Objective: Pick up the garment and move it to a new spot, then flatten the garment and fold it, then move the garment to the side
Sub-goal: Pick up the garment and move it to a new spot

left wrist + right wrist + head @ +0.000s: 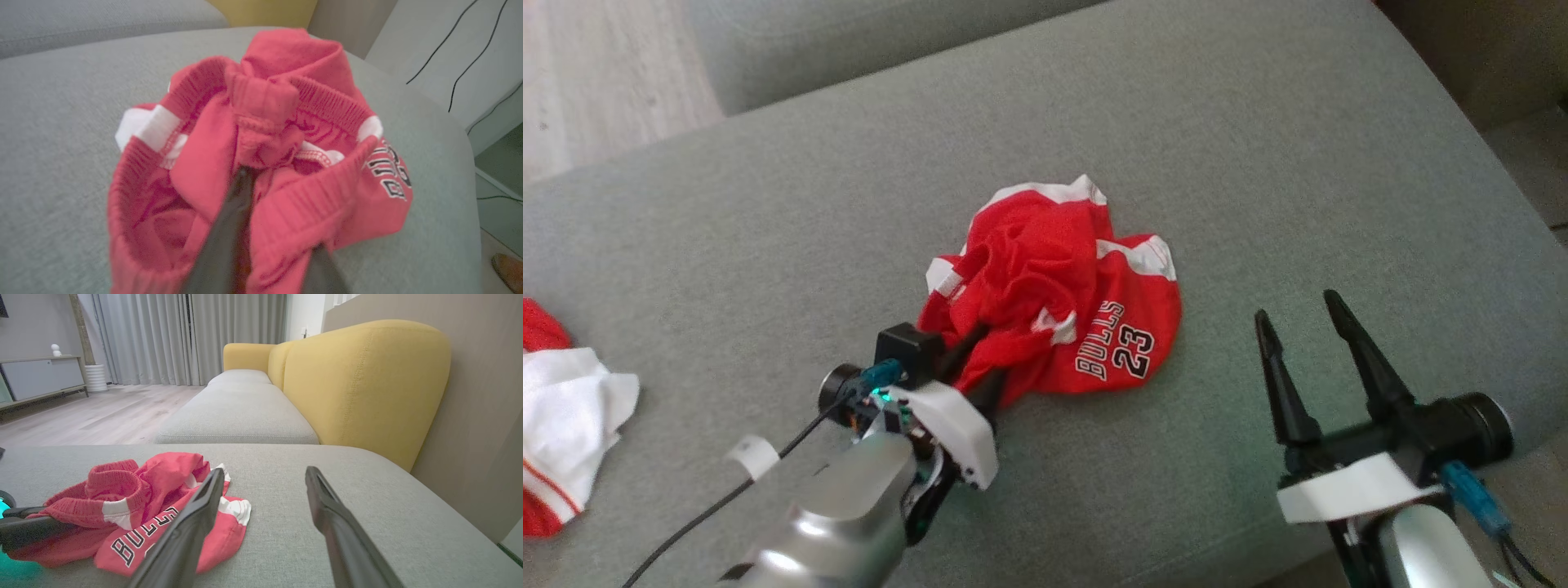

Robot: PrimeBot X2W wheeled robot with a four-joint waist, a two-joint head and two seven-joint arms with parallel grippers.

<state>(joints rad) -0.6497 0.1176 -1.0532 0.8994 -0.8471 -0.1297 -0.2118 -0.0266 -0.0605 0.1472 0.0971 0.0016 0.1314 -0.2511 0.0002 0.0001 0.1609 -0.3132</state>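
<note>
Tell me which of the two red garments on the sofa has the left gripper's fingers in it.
The crumpled Bulls 23 shorts mid-cushion; the left gripper digs into their folds. The red-and-white garment lies apart at the left edge.

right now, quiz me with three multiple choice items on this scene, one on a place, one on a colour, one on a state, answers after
1. Where do the red shorts lie?
A) on the wood floor
B) on the grey cushion
C) on the yellow backrest

2. What colour is their trim?
A) blue
B) white
C) green

3. How is the right gripper?
A) open and empty
B) shut on the shorts
C) shut on a cable

Answers:
1 B, grey fabric lies all around them in the head view.
2 B, white bands edge the red cloth.
3 A, its fingers stand apart over bare cushion.
</note>
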